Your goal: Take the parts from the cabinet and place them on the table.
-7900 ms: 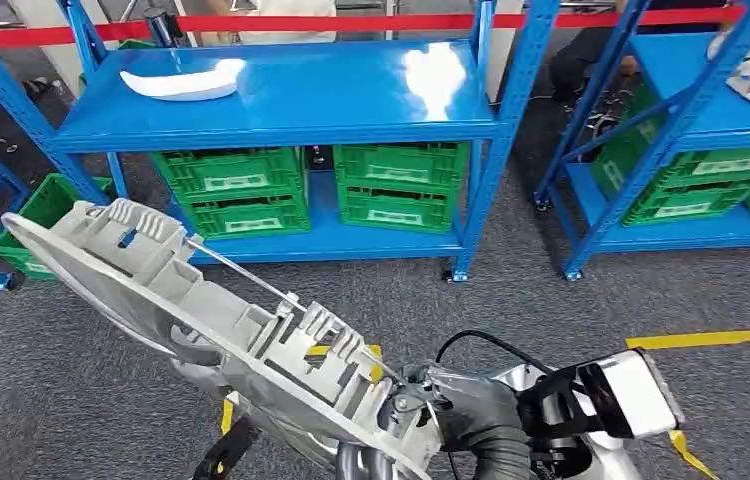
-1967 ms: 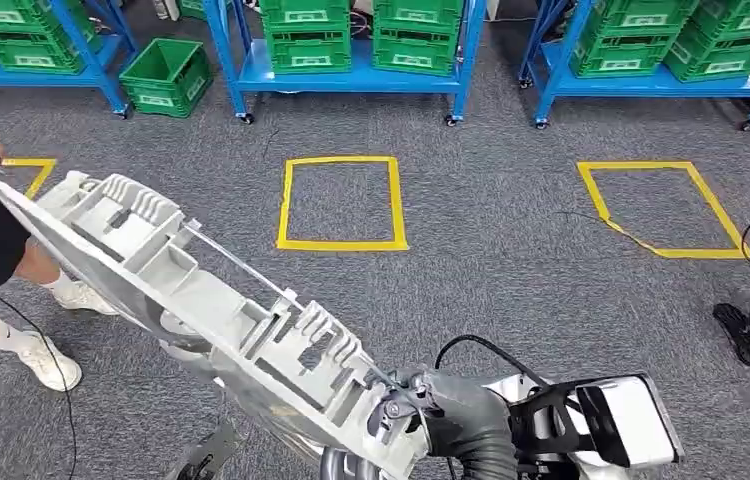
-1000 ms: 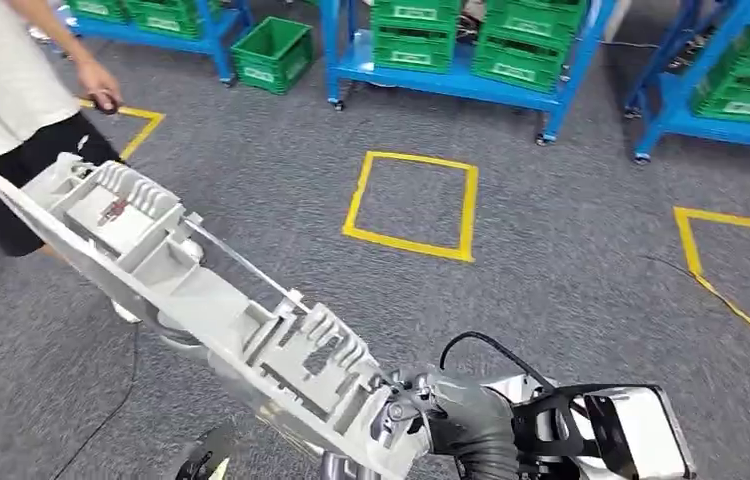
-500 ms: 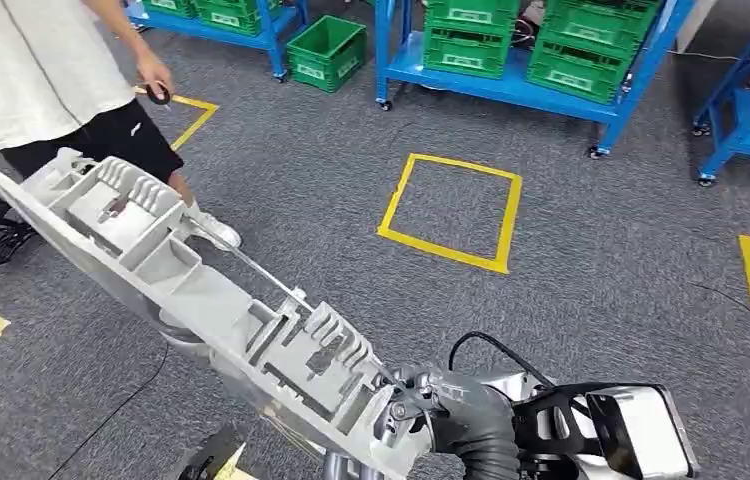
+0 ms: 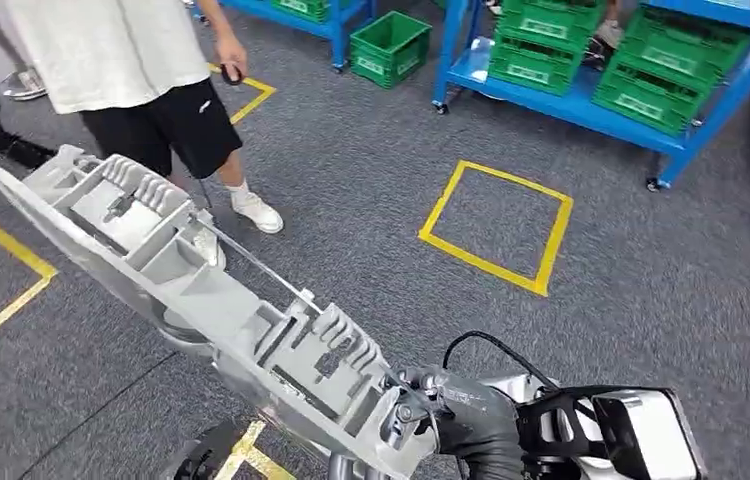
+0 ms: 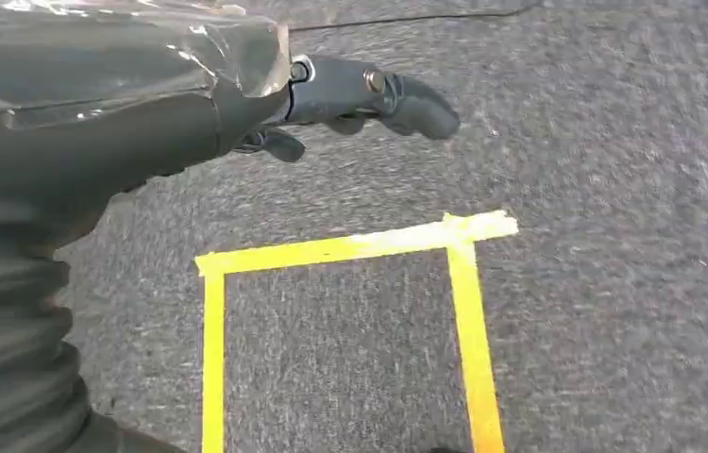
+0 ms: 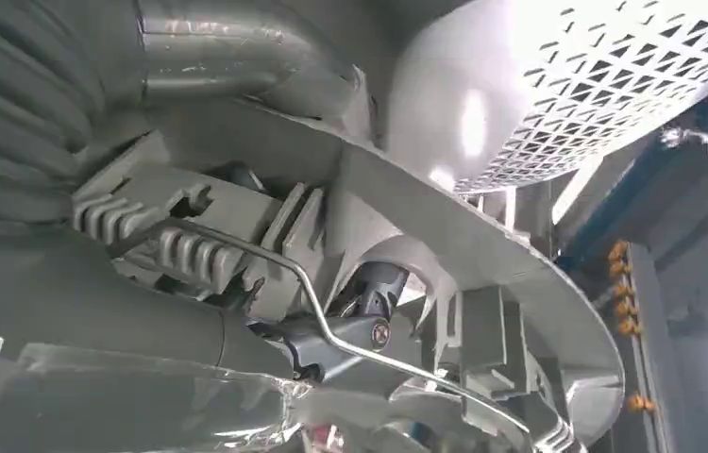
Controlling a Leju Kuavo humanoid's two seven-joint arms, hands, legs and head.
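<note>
Part (image 5: 201,300) held by right hand (image 5: 451,415); green crates' (image 5: 651,90) contents prob. unreadable.

A person (image 5: 121,60) in a white shirt and black shorts stands on grey carpet (image 5: 651,280), near a yellow tape square (image 5: 496,228). Blue shelves (image 5: 591,100) behind carry green crates (image 5: 651,85); another crate (image 5: 389,47) sits on the floor.

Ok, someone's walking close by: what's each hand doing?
Left hand: holds nothing, fingers apart.
Right hand: holding the grey part.
</note>
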